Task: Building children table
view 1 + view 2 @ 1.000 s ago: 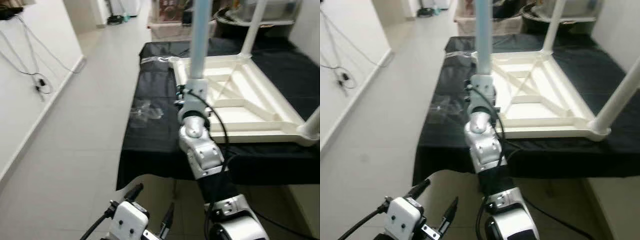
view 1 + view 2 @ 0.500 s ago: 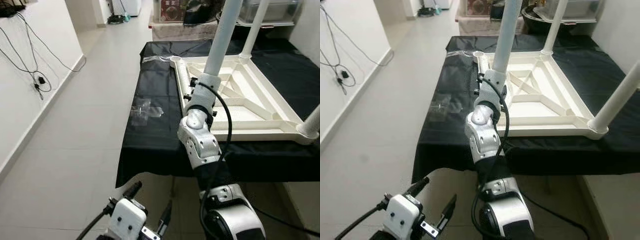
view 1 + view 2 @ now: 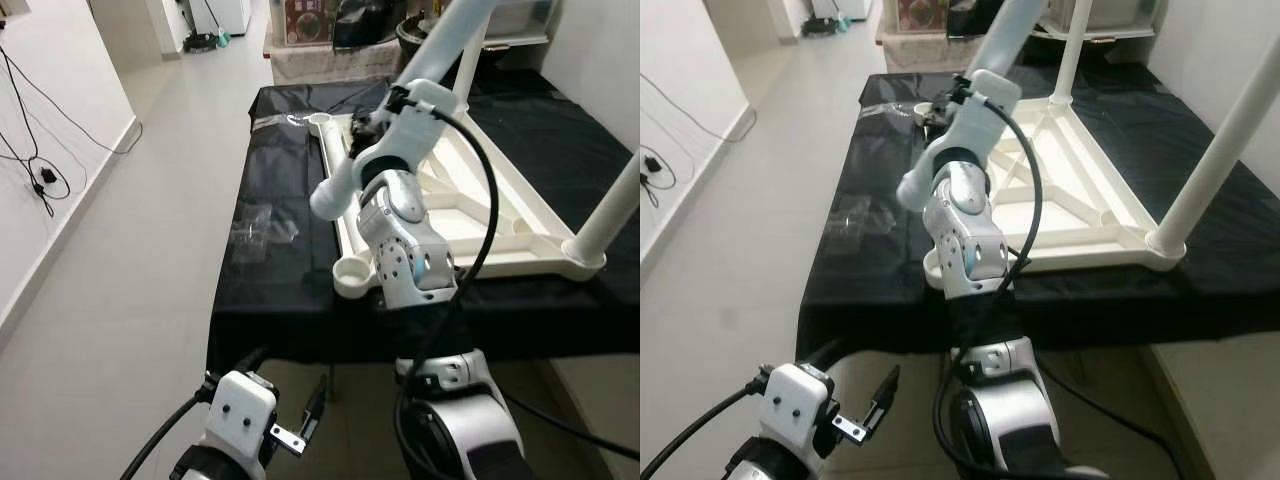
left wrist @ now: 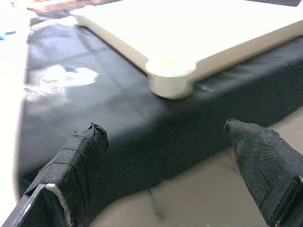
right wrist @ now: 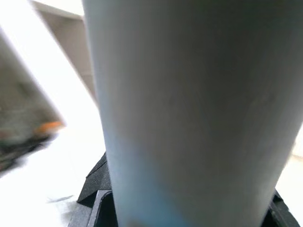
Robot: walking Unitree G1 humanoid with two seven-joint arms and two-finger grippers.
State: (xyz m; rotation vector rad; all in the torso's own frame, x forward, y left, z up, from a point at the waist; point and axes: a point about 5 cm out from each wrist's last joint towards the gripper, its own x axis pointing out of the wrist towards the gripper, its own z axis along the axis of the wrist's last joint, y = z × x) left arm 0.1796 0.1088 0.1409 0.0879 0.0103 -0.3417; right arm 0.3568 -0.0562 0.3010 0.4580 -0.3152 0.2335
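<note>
Lower left of the head view: left gripper [image 3: 285, 400], fingers spread wide, empty, cut off by the bottom edge. Left of centre: crumpled clear plastic bag [image 3: 256, 229], blurred, on the black cloth [image 3: 285, 290]. Centre: right gripper [image 3: 365, 128], mostly hidden behind its own silver arm, clamped round a loose white table leg [image 3: 345, 180] slanting out of the top edge. Right: upturned white tabletop [image 3: 500, 215] flat on the cloth, two fitted legs cropped at the frame edges

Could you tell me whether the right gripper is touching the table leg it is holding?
Touching: the right wrist view shows the table leg pressed against the right gripper.
</note>
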